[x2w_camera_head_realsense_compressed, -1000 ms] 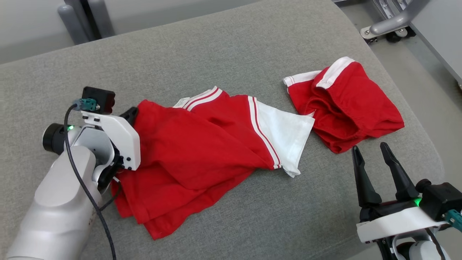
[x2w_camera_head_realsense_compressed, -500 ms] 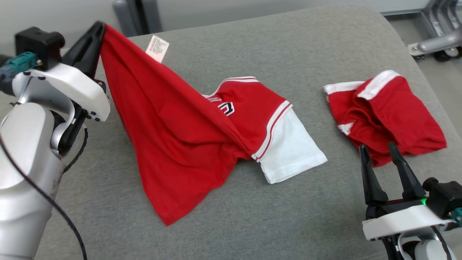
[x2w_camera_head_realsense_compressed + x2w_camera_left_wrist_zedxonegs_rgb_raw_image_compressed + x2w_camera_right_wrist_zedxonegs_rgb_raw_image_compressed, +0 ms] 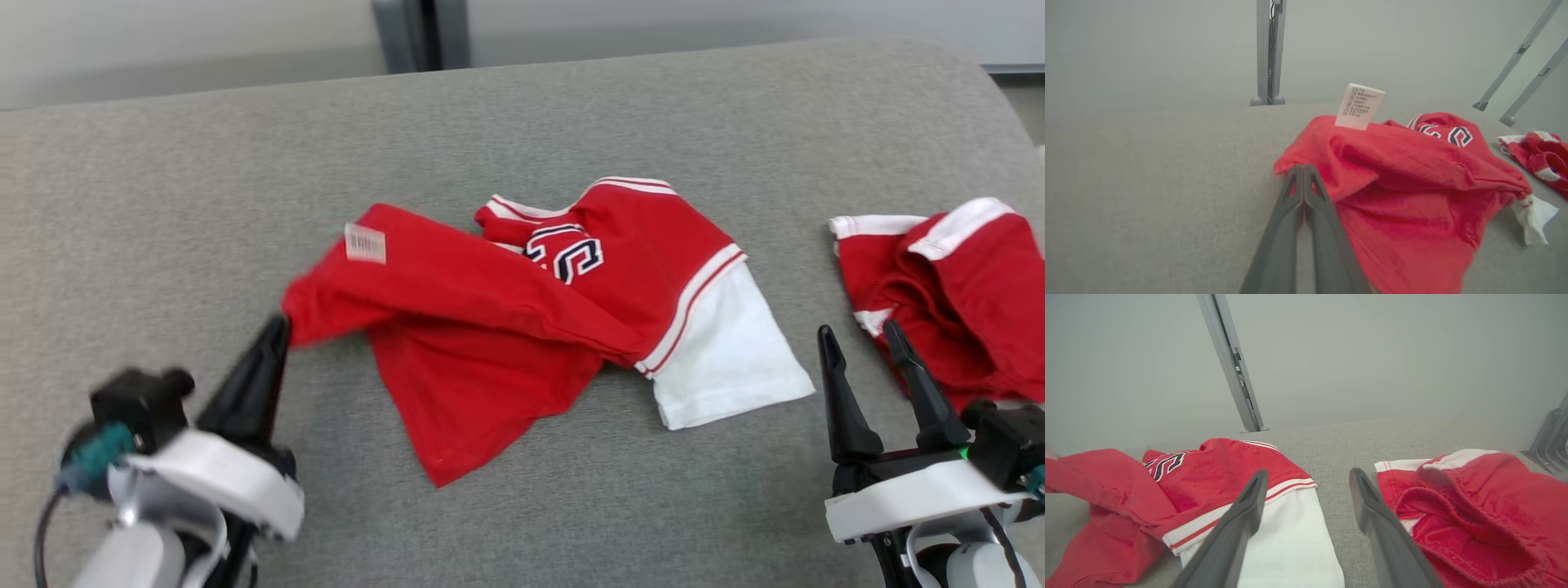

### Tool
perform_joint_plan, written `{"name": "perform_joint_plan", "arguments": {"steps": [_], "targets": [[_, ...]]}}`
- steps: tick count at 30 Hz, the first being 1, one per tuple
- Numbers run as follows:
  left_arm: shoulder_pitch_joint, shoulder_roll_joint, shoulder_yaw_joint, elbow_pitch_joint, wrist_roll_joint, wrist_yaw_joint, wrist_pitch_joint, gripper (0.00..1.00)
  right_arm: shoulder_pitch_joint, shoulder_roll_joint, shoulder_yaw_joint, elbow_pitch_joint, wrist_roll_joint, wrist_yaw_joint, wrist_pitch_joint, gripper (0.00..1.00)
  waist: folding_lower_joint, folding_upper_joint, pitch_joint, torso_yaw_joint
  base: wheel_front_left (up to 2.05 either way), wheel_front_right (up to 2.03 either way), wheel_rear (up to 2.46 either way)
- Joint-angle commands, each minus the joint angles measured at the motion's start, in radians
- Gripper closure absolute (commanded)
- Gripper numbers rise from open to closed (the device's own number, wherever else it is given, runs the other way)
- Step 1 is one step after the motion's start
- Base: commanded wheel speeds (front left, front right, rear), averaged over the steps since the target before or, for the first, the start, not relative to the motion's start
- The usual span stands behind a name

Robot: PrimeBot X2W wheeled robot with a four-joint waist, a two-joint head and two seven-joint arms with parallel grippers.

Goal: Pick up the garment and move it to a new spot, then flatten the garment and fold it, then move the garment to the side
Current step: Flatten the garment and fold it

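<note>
Right, in the head view I see the shirt (image 3: 506, 327) lying crumpled in the middle of the grey cushion (image 3: 571, 106). Its white sleeve points toward my right, and a white label (image 3: 365, 242) sits on its upper left fold. The left gripper (image 3: 276, 331) is at the lower left, blurred, with its fingers pressed together on the shirt's left corner, which is drawn out toward the tips. The right gripper (image 3: 857, 329) sits at the lower right with its fingers apart, holding nothing. Just beyond it are the shorts (image 3: 971, 278), at the right edge and apart from the shirt.

In the left wrist view my two fingers meet at their tips on the shirt's near edge. The cloth bunches up behind them with the label standing upright on top, and the shorts lie far to the right.

In the right wrist view the spread fingers frame bare cushion. The white sleeve lies behind the finger on that view's left, and the shorts lie beside the other finger.
</note>
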Motion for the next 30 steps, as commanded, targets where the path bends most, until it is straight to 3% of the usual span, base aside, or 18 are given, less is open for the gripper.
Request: {"name": "perform_joint_plan", "arguments": {"steps": [1, 10, 14, 15, 16, 17, 22, 30], "targets": [[0.043, -0.005, 0.0, -0.013, -0.012, 0.016, -0.002, 1.0, 0.005, -0.006, -0.002, -0.002, -0.002, 0.0, 0.007, 0.0, 0.0, 0.0, 0.001, 0.025, 0.0, 0.0, 0.0], [0.17, -0.029, -0.02, -0.007, -0.024, 0.056, -0.014, 1.0, -0.002, -0.006, -0.024, -0.024, -0.013, 0.0, 0.035, 0.0, 0.0, 0.0, 0.007, 0.086, 0.0, 0.0, 0.0], [0.155, -0.049, -0.012, 0.049, -0.045, 0.041, -0.041, 1.0, -0.008, -0.006, -0.025, -0.029, -0.015, 0.0, 0.048, 0.0, 0.0, 0.0, 0.011, 0.101, 0.0, 0.0, 0.0], [0.149, -0.051, -0.013, 0.069, -0.05, 0.039, -0.04, 0.67, -0.01, -0.006, -0.024, -0.028, -0.014, 0.0, 0.05, 0.0, 0.0, 0.0, 0.01, 0.102, 0.0, 0.0, 0.0], [0.142, -0.055, -0.008, 0.083, -0.058, 0.037, -0.044, 0.18, -0.012, -0.006, -0.023, -0.027, -0.014, 0.0, 0.052, 0.0, 0.0, 0.0, 0.009, 0.103, 0.0, 0.0, 0.0], [0.132, -0.062, -0.002, 0.096, -0.063, 0.038, -0.053, 0.0, -0.015, -0.006, -0.02, -0.028, -0.014, 0.0, 0.055, 0.0, 0.0, 0.0, 0.007, 0.102, 0.0, 0.0, 0.0], [0.113, -0.086, 0.049, 0.133, -0.065, 0.087, -0.122, 0.0, -0.015, -0.006, -0.035, -0.039, -0.013, 0.0, 0.049, 0.0, 0.0, 0.0, -0.009, 0.094, 0.0, 0.0, 0.0], [0.059, -0.102, 0.098, 0.081, -0.024, 0.143, -0.204, 0.0, -0.031, -0.006, -0.057, -0.061, -0.021, 0.0, 0.036, 0.0, 0.0, 0.0, -0.037, 0.074, 0.0, 0.0, 0.0]]}}
